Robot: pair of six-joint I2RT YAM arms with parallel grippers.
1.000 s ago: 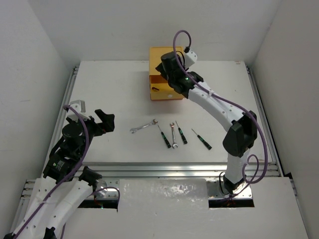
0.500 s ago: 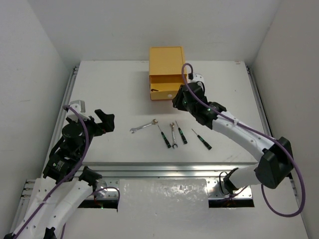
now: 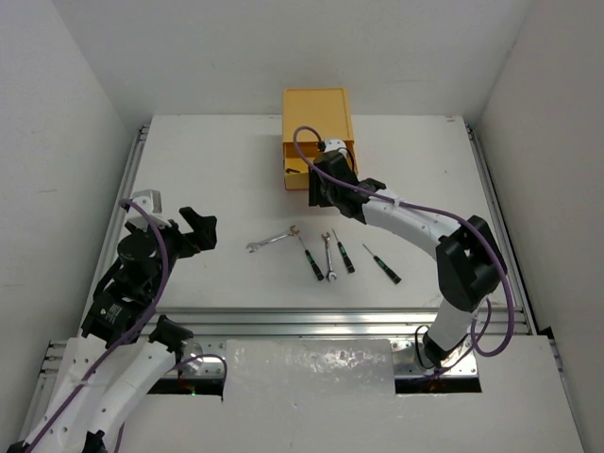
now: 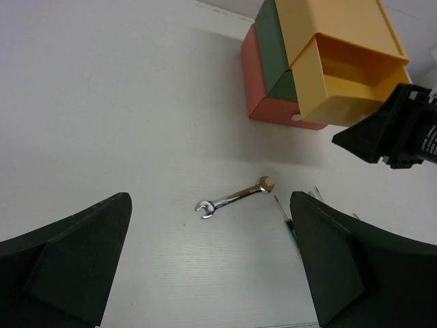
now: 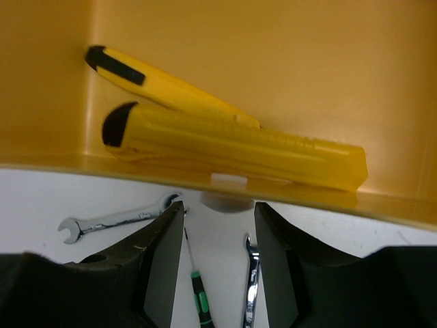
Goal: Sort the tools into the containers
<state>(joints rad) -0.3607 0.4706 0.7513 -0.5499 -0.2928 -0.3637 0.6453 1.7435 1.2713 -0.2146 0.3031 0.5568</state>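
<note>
The yellow top drawer (image 3: 300,176) of the chest (image 3: 316,102) stands pulled out. In the right wrist view a yellow-black utility knife (image 5: 232,147) lies inside it, with a second similar yellow-black shape (image 5: 164,85) behind. My right gripper (image 3: 319,192) (image 5: 218,215) is open at the drawer's front, its jaws on either side of the white knob (image 5: 227,201). On the table lie two silver wrenches (image 3: 272,240) (image 3: 327,257) and three screwdrivers (image 3: 311,260) (image 3: 343,253) (image 3: 382,264). My left gripper (image 3: 185,231) (image 4: 212,273) hangs wide open and holds nothing, short of the left wrench (image 4: 234,198).
The green (image 4: 280,55) and red-orange (image 4: 273,102) drawers below are shut. The chest stands at the back of the white table (image 3: 208,179). Metal rails run along the table's left (image 3: 130,184), right (image 3: 486,189) and near edges.
My right arm has swung from above the open drawer, out to the right, then back to the drawer's front at the knob. The left arm has not moved.
</note>
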